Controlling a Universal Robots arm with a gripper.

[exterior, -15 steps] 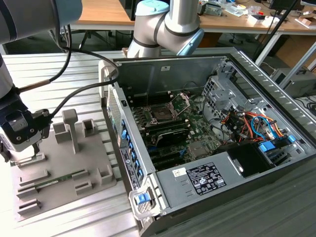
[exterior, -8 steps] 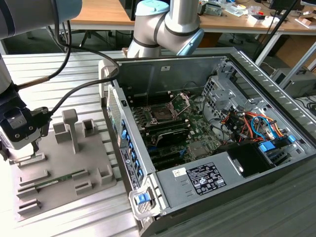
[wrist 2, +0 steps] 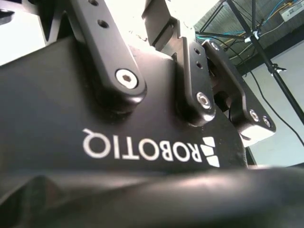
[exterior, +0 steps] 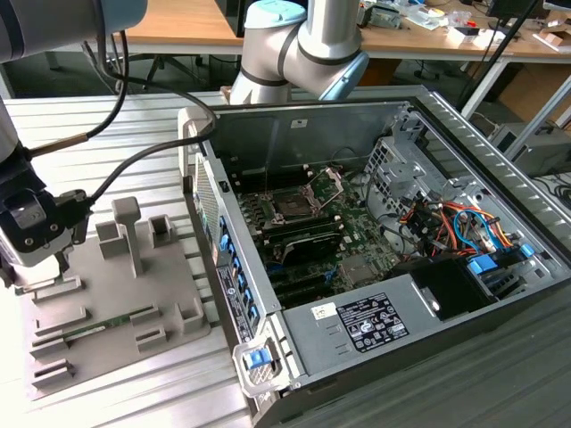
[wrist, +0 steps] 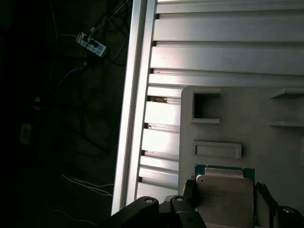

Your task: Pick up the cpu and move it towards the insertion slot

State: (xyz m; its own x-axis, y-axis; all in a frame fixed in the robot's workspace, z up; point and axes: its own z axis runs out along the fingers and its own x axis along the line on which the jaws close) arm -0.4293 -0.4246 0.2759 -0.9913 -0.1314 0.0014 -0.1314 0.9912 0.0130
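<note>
The slatted metal counter (exterior: 107, 134) carries an open computer case (exterior: 303, 120) lying on its side. The grey tray (exterior: 107, 285) lies just beside the case, on the exterior view's left. The robot arm (exterior: 303, 45) reaches round from behind the case, and the jaws hang low over the tray's far-left corner.

Inside the case, the insertion slot (exterior: 293, 203) lies well apart from the tray. Its retention bracket (exterior: 330, 181) looks raised, and the case's side wall stands between slot and tray.

In the first wrist view, the cpu (wrist: 224, 202) lies flat over the tray with its pale lid facing the camera. The jaws are drawn in to about the chip's width, with a dark finger (wrist: 190, 194) against one edge and its partner at the opposite edge. I judge the chip to be gripped. Whether it has left the tray cannot be told.

**Risks, as I judge them:**
- The hold is on two thin edges only, so a jolt or a slightly skewed grip could tilt the chip or let it slip out.
- A path that is too low could clip the case wall.
- Near the slot, the raised bracket could catch the chip or the jaws.
</note>
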